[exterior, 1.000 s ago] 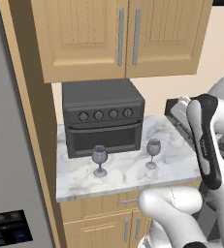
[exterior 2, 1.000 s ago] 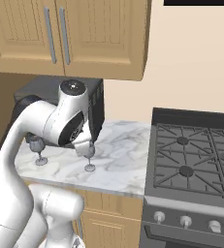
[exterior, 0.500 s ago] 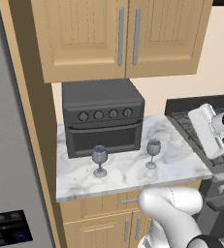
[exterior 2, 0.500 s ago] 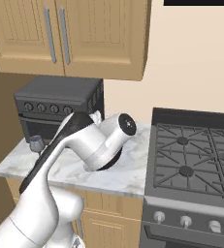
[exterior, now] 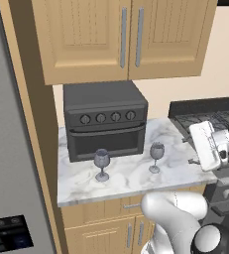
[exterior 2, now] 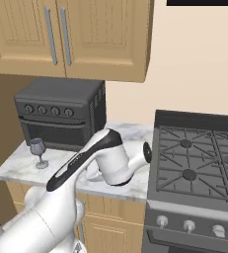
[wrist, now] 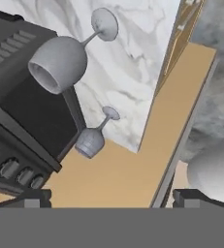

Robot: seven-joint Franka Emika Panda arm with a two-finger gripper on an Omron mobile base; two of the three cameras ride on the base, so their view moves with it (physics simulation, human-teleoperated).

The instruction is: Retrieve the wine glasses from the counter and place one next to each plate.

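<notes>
Two clear grey-tinted wine glasses stand upright on the marbled counter (exterior: 131,179) in front of a black toaster oven: the left glass (exterior: 101,164) and the right glass (exterior: 156,157). In the right base view the left glass (exterior 2: 38,151) shows, and my arm covers the spot of the other. My white hand (exterior: 208,146) hovers off the counter's right end, to the right of both glasses and apart from them. The hand view is rolled and shows the nearer glass (wrist: 61,60) and the farther glass (wrist: 92,139). My gripper (wrist: 111,197) is open with nothing between its fingertips. The plates are out of view.
The toaster oven (exterior: 104,121) fills the back of the counter under wooden wall cabinets (exterior: 126,34). A gas stove (exterior 2: 200,159) adjoins the counter on the right. A grey fridge (exterior: 12,149) and a wooden panel stand at the left.
My arm has swung from the left of the right base view to its middle and lowered the hand a little. Both glasses stand where they were. The jaws stayed open.
</notes>
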